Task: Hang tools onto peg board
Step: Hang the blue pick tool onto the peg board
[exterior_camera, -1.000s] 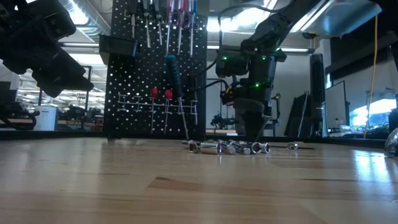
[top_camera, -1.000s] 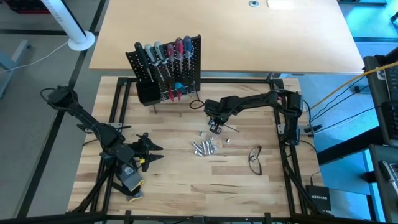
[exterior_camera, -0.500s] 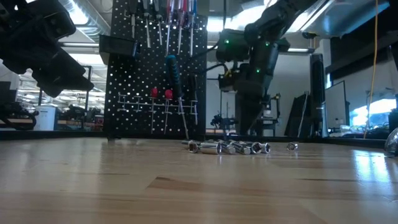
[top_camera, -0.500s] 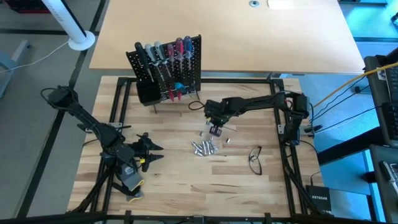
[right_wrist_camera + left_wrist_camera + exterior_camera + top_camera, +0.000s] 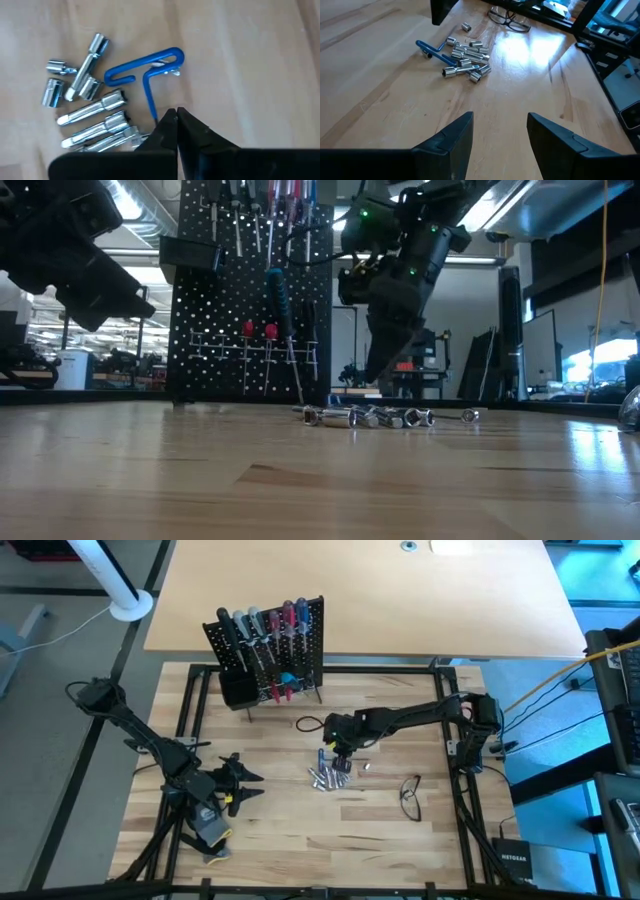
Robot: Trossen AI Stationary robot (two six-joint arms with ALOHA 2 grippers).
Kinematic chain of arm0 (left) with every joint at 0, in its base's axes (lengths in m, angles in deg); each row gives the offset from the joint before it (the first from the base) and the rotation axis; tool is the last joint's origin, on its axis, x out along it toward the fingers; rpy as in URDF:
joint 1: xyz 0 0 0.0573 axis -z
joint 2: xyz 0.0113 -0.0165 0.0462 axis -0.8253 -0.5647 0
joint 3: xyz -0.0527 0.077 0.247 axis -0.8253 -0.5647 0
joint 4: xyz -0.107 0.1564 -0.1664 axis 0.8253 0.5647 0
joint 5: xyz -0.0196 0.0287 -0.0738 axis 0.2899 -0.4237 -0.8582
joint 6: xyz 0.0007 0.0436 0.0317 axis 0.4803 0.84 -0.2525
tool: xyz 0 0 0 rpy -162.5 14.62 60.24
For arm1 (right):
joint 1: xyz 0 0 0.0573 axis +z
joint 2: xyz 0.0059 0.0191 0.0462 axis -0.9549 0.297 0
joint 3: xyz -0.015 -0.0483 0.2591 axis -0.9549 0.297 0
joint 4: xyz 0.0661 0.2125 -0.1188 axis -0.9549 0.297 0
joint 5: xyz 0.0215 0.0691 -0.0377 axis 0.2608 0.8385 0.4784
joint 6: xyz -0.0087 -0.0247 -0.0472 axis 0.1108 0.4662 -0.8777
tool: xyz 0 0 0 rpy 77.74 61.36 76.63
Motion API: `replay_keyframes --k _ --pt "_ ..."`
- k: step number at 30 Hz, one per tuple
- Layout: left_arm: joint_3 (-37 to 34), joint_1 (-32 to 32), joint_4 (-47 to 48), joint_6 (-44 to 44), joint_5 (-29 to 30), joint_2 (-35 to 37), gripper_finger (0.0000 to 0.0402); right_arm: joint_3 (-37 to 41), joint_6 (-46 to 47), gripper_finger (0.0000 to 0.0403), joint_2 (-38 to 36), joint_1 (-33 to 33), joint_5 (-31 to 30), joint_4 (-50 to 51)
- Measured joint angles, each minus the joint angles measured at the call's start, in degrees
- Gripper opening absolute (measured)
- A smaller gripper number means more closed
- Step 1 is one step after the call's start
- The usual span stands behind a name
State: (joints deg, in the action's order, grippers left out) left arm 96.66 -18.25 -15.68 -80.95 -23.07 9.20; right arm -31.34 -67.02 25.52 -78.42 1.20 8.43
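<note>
Two arms: the right pincer [image 5: 334, 754] has risen a little over the last second, above the pile of silver bits [image 5: 330, 776] mid-bench.
Right pincer state: jaws pressed together, nothing between them; in its wrist view the tips sit right at the shaft of the blue T-handled tool [image 5: 147, 75] (touching or just above, hard to tell).
Left pincer [image 5: 236, 783]: waits near the bench's left front, fingers [image 5: 451, 140] partly open, empty.
Peg board: upright at the far edge, several screwdrivers already hung.
Meaning: one trip to the board looks finished; the blue tool is likely next, and the jaws must open before any grasp.
Bench [image 5: 300, 840]: a pair of glasses [image 5: 410, 796] lies right of the pile.
</note>
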Motion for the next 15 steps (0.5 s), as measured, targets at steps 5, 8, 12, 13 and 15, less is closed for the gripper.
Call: replay_keyframes --k 5,8,12,13,15 --pt "0.0 0.0 -0.1 1.6 0.1 0.0 0.0175 0.0 3.0 0.0022 0.0 0.4 0.0 -1.8" --pt "0.0 -0.4 -0.8 4.2 0.5 0.0 0.0175 0.0 3.2 0.0045 0.0 0.8 1.1 -2.4" --pt "0.0 -2.1 -1.6 7.7 0.6 0.0 0.0175 0.0 1.2 0.0090 -0.1 1.8 1.9 -2.5" --pt "0.0 -2.6 -1.5 8.0 0.6 0.0 0.0175 0.0 0.5 0.0101 -0.1 2.1 2.1 -2.5" --pt "0.0 -3.2 -1.5 8.8 0.6 0.0 0.0175 0.0 -1.4 0.0119 0.4 2.6 2.1 -3.6"
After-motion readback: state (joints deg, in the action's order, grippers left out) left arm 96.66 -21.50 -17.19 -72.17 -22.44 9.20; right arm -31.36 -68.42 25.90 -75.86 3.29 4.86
